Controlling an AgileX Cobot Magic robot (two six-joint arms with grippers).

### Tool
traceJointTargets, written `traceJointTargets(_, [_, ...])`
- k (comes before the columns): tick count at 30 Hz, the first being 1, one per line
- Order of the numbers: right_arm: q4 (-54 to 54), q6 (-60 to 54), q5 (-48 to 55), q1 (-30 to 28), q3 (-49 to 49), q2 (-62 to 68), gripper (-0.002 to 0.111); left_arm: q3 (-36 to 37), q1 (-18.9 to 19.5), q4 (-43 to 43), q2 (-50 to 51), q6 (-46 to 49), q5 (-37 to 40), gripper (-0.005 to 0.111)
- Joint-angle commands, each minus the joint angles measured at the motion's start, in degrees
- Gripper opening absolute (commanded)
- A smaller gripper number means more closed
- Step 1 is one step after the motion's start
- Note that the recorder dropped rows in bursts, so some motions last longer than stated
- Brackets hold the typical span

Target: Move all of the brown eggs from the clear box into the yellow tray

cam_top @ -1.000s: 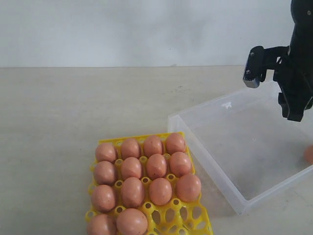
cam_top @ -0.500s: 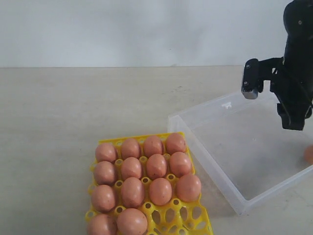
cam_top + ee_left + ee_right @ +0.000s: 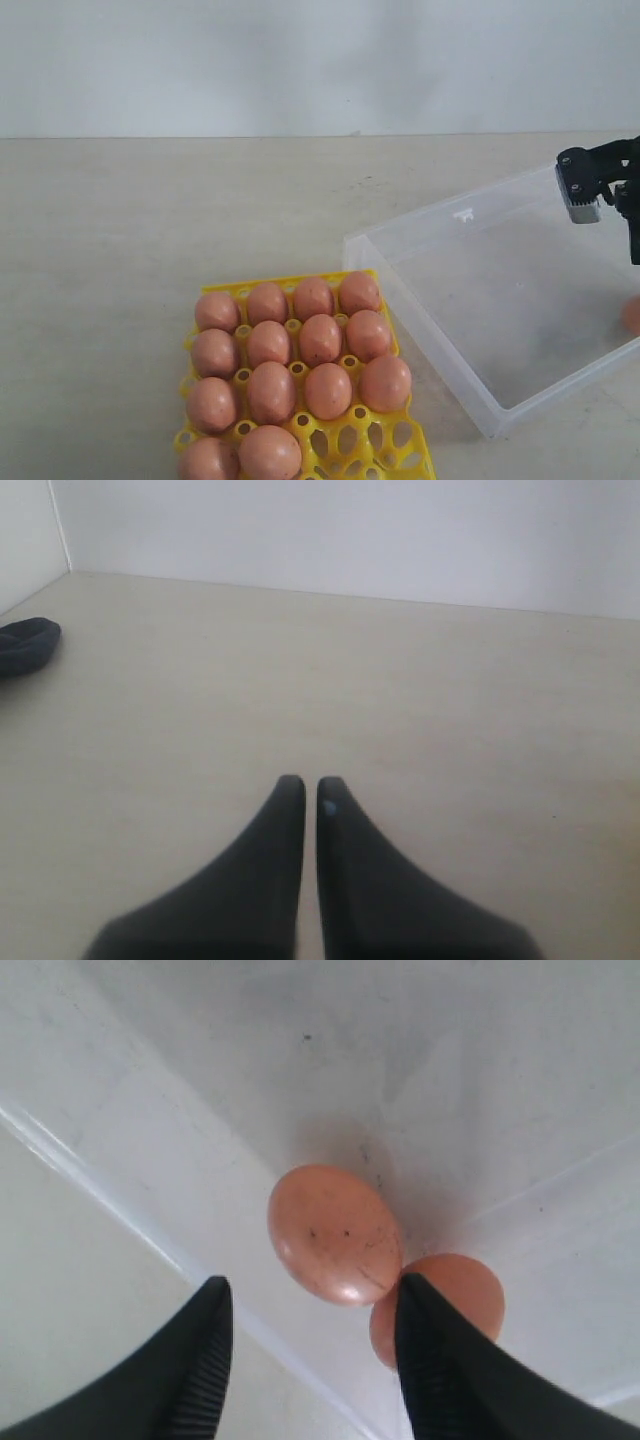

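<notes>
Table: a pale beige, flat table top [image 3: 120, 250] carries everything.

Clear box: a large, shallow, rectangular box of colourless see-through plastic [image 3: 500, 310] stands on the right side of the exterior view. Its floor is almost bare.

Yellow tray: a bright yellow plastic lattice egg tray [image 3: 385, 445] stands just beside the box's near-left wall. Two sockets in its nearest row are unfilled.

Right claw: the black two-fingered right gripper [image 3: 311, 1310] is partly open and grips nothing. In the exterior view it hangs at the box's far right, above the floor.

Left claw: the black left gripper [image 3: 310, 785] has its fingers pressed nearly together with only a slit between them. It holds nothing, sits over bare table, and does not appear in the exterior view.

Eggs placed: fourteen matte reddish-brown oval eggs [image 3: 320, 339] sit in the tray's sockets.

Eggs left: two brown eggs remain in the box, touching each other and close to a wall. They are the nearer speckled egg [image 3: 335, 1234] and a second egg [image 3: 445, 1300] partly hidden by one finger.

Deciding relation: the nearer egg lies straight ahead of the right claw, framed by the open fingers. Its long axis slants across the line joining them. The right arm is plainly the nearer one.

Judgement: the claw likely needs a slight wrist turn before closing, so that it does not nudge the second egg.
</notes>
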Motion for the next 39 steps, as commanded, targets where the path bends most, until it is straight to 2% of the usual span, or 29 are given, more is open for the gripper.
traceJointTargets(1, [0.53,-2.40,0.40,-0.32,-0.22,0.86,0.043,0.23,-0.19,0.00,-0.17,0.24,-0.25,0.004])
traceJointTargets(18, [-5.51,-2.36,-1.50,-0.42,-0.22,5.23,0.043,0.23,-0.19,0.00,-0.17,0.24,-0.25,0.004])
traceJointTargets(26, [-4.69,-1.74,-2.42,-3.20,-0.22,5.23,0.043,0.23,-0.19,0.00,-0.17,0.24,-0.25,0.004])
traceJointTargets(39, [-1.84,-1.63,-6.11,-3.19,-0.22,6.61,0.043,0.23,-0.19,0.00,-0.17,0.24,-0.25,0.004])
